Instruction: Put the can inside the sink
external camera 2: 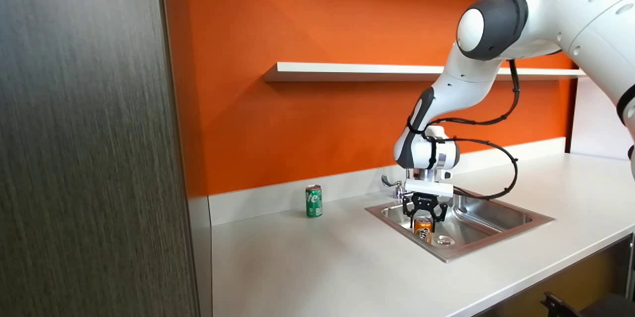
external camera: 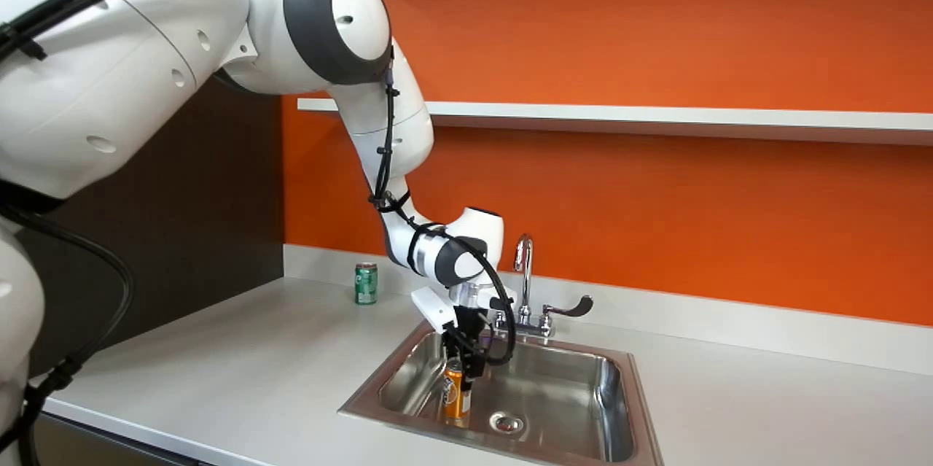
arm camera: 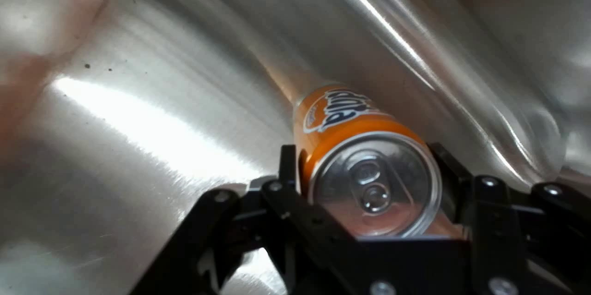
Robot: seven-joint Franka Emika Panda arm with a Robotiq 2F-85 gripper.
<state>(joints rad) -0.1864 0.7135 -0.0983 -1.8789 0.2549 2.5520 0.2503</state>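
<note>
The orange can [external camera: 453,402] stands upright inside the steel sink [external camera: 643,415], near its left wall and drain in that view. The can [external camera 2: 422,234] and the sink rim [external camera 2: 501,235] show again in an exterior view. My gripper [external camera: 461,371] points down into the basin from above. Its black fingers [external camera 2: 422,228] stand on both sides of the can's upper part. In the wrist view the can's silvery lid [arm camera: 375,179] lies between the fingers [arm camera: 362,153], with a thin gap beside the left finger. The can's base is partly hidden; it appears to rest on the basin floor.
A chrome faucet [external camera: 523,291] stands at the sink's back rim, right beside the wrist, with a dark handle [external camera: 572,308]. A green can [external camera 2: 313,201] stands on the counter near the wall. A white shelf [external camera: 619,114] runs along the orange wall above.
</note>
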